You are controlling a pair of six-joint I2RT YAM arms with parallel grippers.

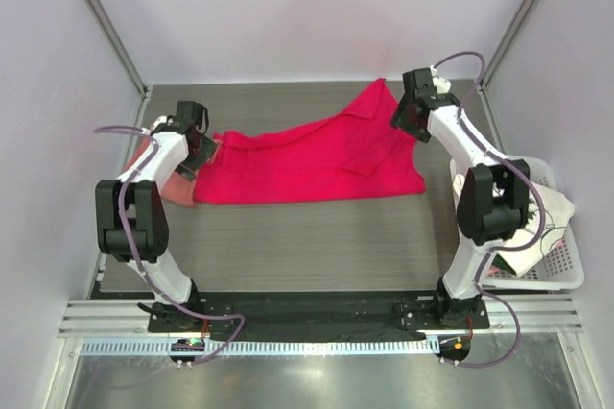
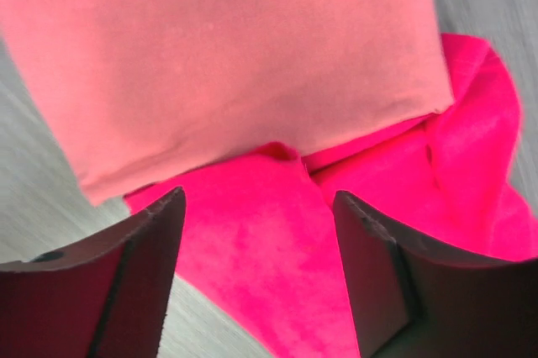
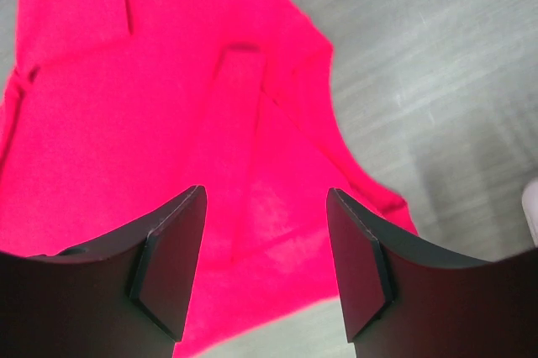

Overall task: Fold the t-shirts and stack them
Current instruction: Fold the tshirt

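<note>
**A:** Grey wood-grain table (image 1: 288, 246), white walls closing it in on three sides, and a white basket (image 1: 568, 279) sitting off the right edge. Where are the shirts lying?

**B:** The crimson t-shirt (image 1: 307, 164) is lying across the far half of the table as a long band, with a sleeve flap turned in near its right end. The salmon-pink t-shirt (image 1: 178, 190) is lying flat at the left edge and meeting the crimson one's left end. I cannot tell which is overlapping which. The white t-shirt (image 1: 554, 209) is sitting in the basket.

**A:** Which step are we looking at?

**B:** I'm reading it as part-way through folding the crimson one. The lengthwise fold looks laid and the crosswise fold is not yet made. Nothing is stacked on anything.

**A:** What are the grippers doing?

**B:** The left gripper (image 2: 258, 202) is hovering over the crimson shirt's left end, jaws standing well apart, nothing between them. The right gripper (image 3: 265, 194) is hanging over the right end in the same way, also spread and holding nothing. Neither appears to be touching cloth.

**A:** And the next move?

**B:** I'm guessing a fresh pinch at one end of the band, taking every layer. Then that end gets carried over toward the other with the edges kept square.
</note>
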